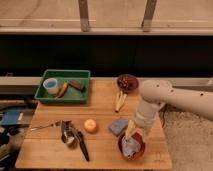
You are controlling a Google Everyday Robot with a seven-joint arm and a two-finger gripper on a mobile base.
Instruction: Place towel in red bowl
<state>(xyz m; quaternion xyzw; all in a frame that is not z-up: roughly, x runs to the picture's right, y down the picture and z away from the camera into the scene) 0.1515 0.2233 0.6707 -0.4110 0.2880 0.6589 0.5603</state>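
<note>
The red bowl [132, 148] sits near the front right corner of the wooden table [100, 107]. The pale grey-blue towel [128, 148] lies crumpled inside the bowl, partly above its rim. My gripper [134, 136] hangs at a slant from the white arm [172, 100], which reaches in from the right. It is directly over the bowl, at the top of the towel. I cannot make out whether it still touches the cloth.
A blue sponge [118, 126] lies just left of the bowl, and an orange [90, 125] further left. Utensils [72, 137] lie at the front left. A green tray [63, 95] holds a cup and a carrot. A dark maroon bowl [127, 82] and a banana [119, 101] are behind.
</note>
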